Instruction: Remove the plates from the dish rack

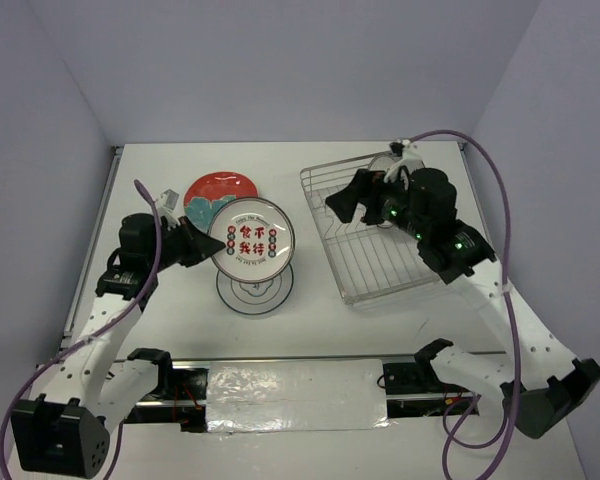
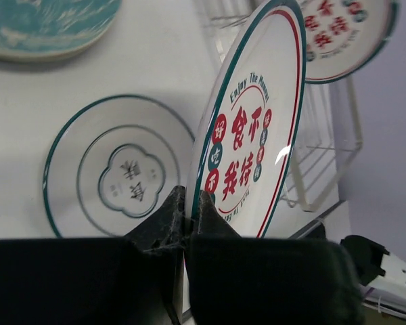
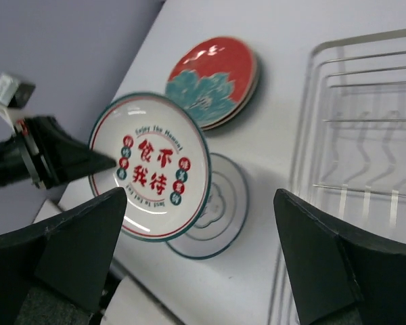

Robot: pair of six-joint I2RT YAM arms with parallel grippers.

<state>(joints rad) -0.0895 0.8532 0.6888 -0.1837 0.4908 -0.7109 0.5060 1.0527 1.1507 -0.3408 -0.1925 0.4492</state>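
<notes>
A white round plate with a dark rim and red characters (image 1: 252,238) stood almost upright in the air, its printed face turned toward the right side of the table. Its left edge was between the fingers of the left gripper (image 1: 195,243), which were closed tight on the rim. The held plate hung just above a second white plate (image 1: 255,288), which lay face up on the white table (image 1: 310,330). Behind them, near the left gripper, a red round plate with a teal flower pattern (image 1: 220,195) lay flat.

The silver wire dish rack (image 1: 380,270) stood well apart to the right of the held plate. One more white plate with red characters (image 2: 345,34) was standing in its far part.

The left arm reached forward from its base, and its wrist was turned so that the gripper pointed to the right. The right arm bent over the dish rack, and the right gripper (image 1: 348,200) hovered above the rack's left part, pointing toward the held plate. Its jaws were spread wide with nothing between them.
</notes>
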